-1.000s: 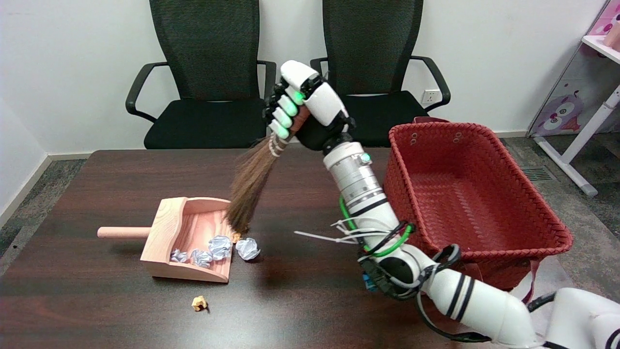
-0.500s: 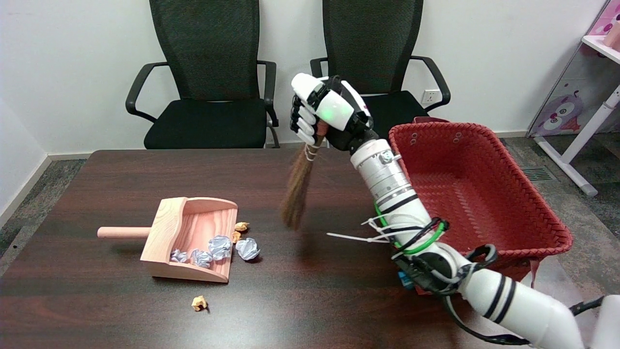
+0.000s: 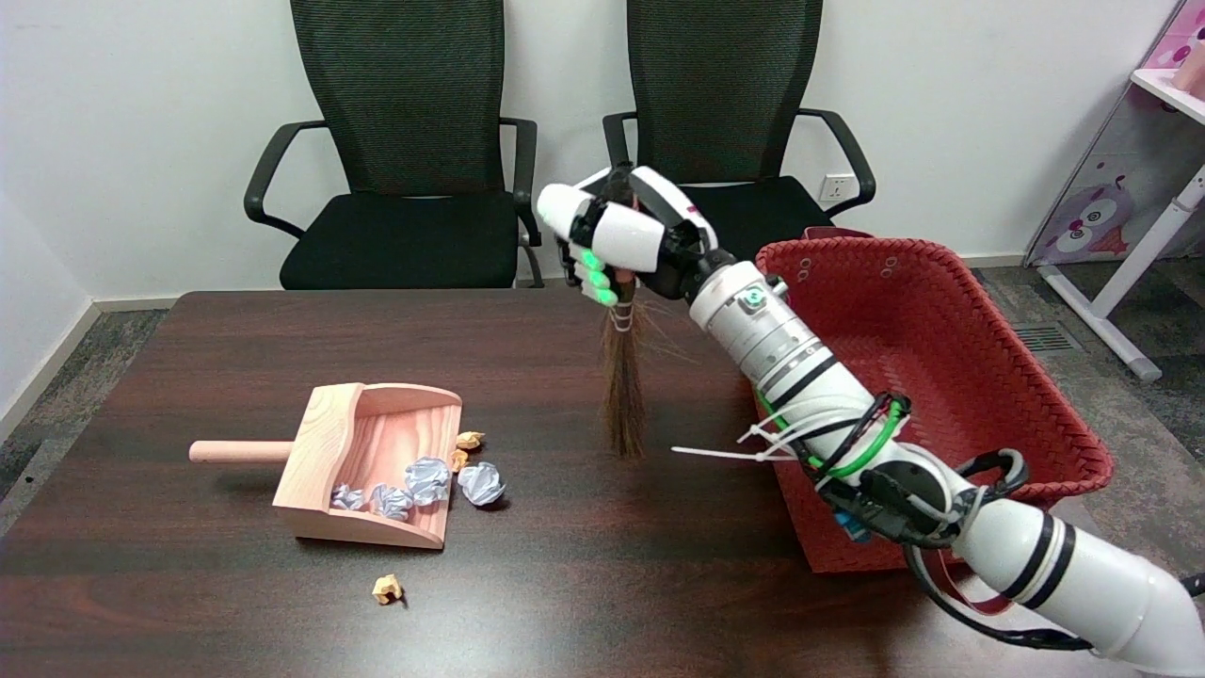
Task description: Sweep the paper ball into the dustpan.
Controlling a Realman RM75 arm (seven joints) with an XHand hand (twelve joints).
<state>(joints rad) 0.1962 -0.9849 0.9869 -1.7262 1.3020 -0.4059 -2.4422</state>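
Note:
My right hand (image 3: pixel 621 235) grips the top of a small straw broom (image 3: pixel 623 388), which hangs nearly upright with its bristle tips just above the table's middle, well right of the dustpan. The wooden dustpan (image 3: pixel 348 447) lies at the left, handle pointing left, mouth facing right. Several crumpled silver paper balls (image 3: pixel 391 497) sit inside it. One silver paper ball (image 3: pixel 481 483) lies on the table just outside the mouth. Two small tan scraps (image 3: pixel 468 440) rest at the mouth's edge, and another tan scrap (image 3: pixel 387 589) lies nearer the front.
A red woven basket (image 3: pixel 1026 414) stands at the table's right side, close behind my forearm. Two black office chairs (image 3: pixel 414 151) are behind the table's far edge (image 3: pixel 377 294). A white shelf unit (image 3: pixel 1167 122) is at the far right.
My right hand has carried the broom rightward, away from the dustpan mouth to the table's middle, and the broom has swung from slanted to nearly upright. The paper balls have stayed put.

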